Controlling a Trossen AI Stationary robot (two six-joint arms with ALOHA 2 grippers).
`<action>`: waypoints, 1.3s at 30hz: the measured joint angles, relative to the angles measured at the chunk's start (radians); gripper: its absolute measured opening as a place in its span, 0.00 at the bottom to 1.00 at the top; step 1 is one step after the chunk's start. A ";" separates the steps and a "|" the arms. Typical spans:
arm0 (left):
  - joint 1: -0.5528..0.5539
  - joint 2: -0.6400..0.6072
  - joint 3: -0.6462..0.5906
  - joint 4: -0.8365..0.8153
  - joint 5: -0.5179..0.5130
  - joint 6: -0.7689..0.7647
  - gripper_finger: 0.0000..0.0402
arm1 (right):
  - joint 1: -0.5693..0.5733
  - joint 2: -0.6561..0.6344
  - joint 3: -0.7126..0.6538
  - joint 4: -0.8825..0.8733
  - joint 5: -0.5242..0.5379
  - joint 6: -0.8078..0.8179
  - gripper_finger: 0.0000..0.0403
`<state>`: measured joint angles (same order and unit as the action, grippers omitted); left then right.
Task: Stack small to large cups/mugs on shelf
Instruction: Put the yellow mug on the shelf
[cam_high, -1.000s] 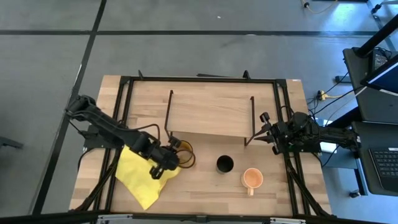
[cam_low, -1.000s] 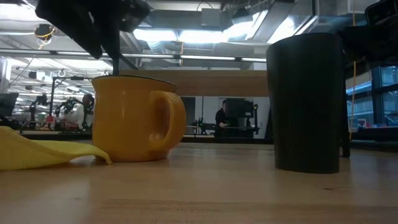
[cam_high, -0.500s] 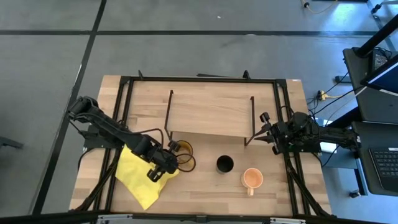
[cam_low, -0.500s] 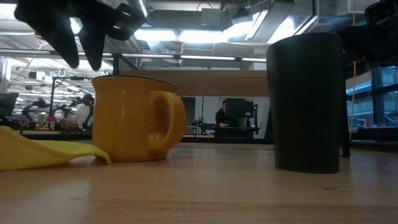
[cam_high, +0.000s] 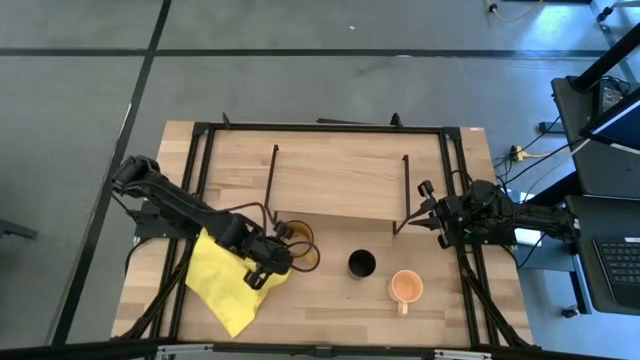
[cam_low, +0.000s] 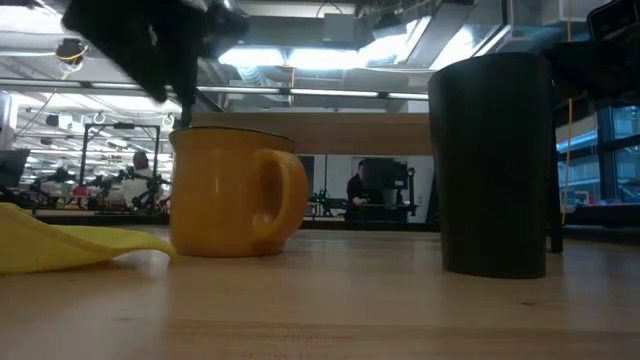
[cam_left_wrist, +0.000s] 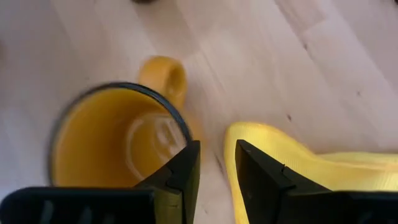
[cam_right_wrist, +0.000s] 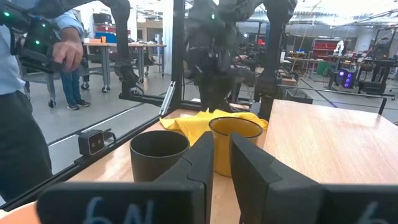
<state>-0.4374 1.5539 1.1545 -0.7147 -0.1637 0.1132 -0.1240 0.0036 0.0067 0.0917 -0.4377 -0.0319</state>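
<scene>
Left tool (cam_left_wrist: 211, 168), fingers narrowly parted, straddles rim of amber see-through handled glass mug (cam_high: 297, 243). Judgement: seat one finger deeper inside, then clamp squarely.

Right tool (cam_high: 428, 213) idles near the shelf (cam_high: 340, 178), narrow gap, empty.

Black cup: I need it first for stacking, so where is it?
High view: black cup stands centre-front on the table, between amber mug and peach mug.

table (cam_high: 330, 310): you have the shelf (cam_high: 338, 178) standing on its rear half.
glass mug (cam_high: 298, 245): just in front of the shelf's left legs, at your left gripper (cam_high: 272, 262).
cloth (cam_high: 228, 283): left of the glass mug, under the left arm.
small cup (cam_high: 361, 264): right of the glass mug, apart from it.
handled mug (cam_high: 405, 287): right of the small cup, nearer the front edge.
right gripper (cam_high: 436, 220): by the shelf's right legs.
</scene>
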 joint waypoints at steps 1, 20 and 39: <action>0.001 -0.001 0.008 -0.010 -0.011 0.004 0.24 | 0.000 0.000 0.000 0.000 0.000 0.001 0.13; 0.104 0.013 -0.077 0.050 -0.011 0.084 0.24 | 0.000 0.000 0.000 -0.007 0.000 0.000 0.13; 0.095 0.013 -0.120 0.068 -0.054 0.159 0.18 | 0.000 0.000 0.000 -0.007 0.000 0.001 0.13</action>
<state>-0.3420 1.5665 1.0344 -0.6472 -0.2173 0.2722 -0.1241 0.0036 0.0068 0.0845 -0.4377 -0.0309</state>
